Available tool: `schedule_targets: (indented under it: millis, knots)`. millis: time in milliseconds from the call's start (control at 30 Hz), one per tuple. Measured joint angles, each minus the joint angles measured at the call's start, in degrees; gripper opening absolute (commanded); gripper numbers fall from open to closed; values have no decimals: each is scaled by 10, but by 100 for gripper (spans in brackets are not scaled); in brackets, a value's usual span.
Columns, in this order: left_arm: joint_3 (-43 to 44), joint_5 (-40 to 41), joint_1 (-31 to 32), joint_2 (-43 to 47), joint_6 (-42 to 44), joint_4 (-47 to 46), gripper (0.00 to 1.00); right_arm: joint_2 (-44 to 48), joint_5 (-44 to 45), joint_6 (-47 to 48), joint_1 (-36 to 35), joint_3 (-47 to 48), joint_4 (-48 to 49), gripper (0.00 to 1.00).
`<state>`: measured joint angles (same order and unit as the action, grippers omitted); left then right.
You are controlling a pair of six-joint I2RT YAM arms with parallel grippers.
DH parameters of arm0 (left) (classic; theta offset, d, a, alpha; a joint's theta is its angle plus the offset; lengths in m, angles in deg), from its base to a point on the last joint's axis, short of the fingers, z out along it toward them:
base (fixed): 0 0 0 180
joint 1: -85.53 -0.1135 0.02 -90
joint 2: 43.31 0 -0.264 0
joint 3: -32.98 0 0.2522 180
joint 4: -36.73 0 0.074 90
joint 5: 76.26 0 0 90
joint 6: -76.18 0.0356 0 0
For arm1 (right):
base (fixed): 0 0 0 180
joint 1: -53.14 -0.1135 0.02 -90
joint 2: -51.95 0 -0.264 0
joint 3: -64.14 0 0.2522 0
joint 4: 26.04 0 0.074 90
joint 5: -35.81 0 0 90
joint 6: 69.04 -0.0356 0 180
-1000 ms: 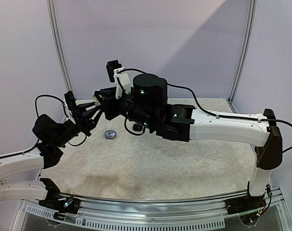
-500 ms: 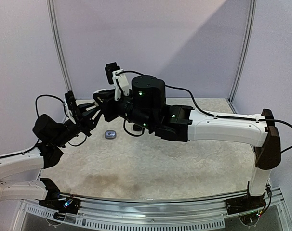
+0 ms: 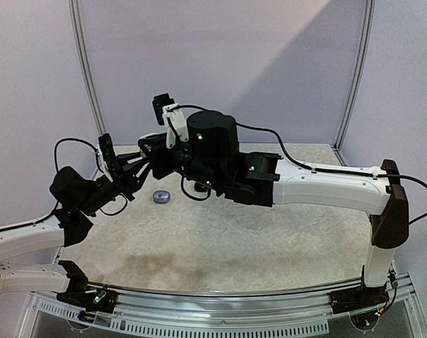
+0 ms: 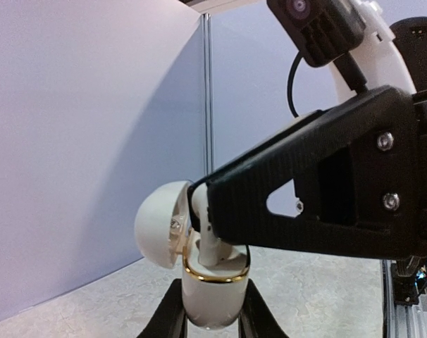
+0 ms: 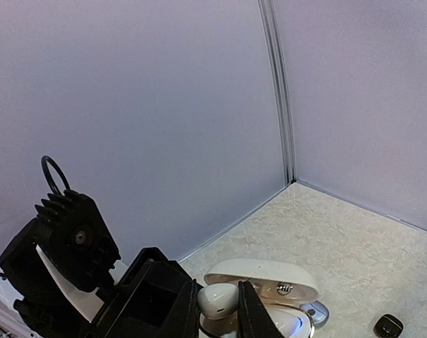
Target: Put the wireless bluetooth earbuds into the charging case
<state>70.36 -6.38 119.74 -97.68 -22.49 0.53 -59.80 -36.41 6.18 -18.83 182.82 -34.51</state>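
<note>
Earbud (image 4: 208,248) sits in charging case (image 4: 212,301); lid marking (image 4: 177,224) illegible.

The charging case (image 4: 212,301) is smooth, glossy white plastic, with a shiny gold metallic band (image 4: 215,275) at its rim. The white earbud (image 5: 217,298) above it is equally glossy. The right gripper's fingers (image 4: 326,204) beside the case are matt black, and the table (image 4: 326,296) beneath it is mottled beige and dull.

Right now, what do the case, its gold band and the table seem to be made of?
The case looks like glossy white plastic, with a smooth shell and soft highlights. The band is shiny gold with bright glints. It could be metal or metallised plastic, and the look leaves that open. The table has a matte beige top with a mottled, stone-like pattern, possibly laminate or a mat.
</note>
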Motion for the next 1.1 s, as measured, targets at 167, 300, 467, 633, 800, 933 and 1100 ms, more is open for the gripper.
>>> schedule_targets:
  millis: [167, 300, 467, 633, 800, 933, 1100]
  knots:
    - [0, -4, 0, 0, -20, 13, 0, 0, 8, 1, 0, 4, -23, 21]
    - [0, -4, 0, 0, -25, 17, 0, 0, 14, 7, 0, 5, -31, 25]
    - [0, -4, -1, 0, -29, 24, 0, 0, 17, 18, 0, 6, -45, 26]
    - [0, -6, -2, 0, -39, 28, 0, 0, 19, 24, -1, 10, -55, 31]
    - [0, -15, -2, 0, -50, 30, 0, 0, 27, 38, -4, 23, -77, 34]
    - [0, -28, -2, 0, -54, 31, 0, 0, 46, 47, -1, 32, -87, 35]
    - [1, -31, -2, 0, -60, 30, 0, 0, 52, 50, 2, 34, -96, 40]
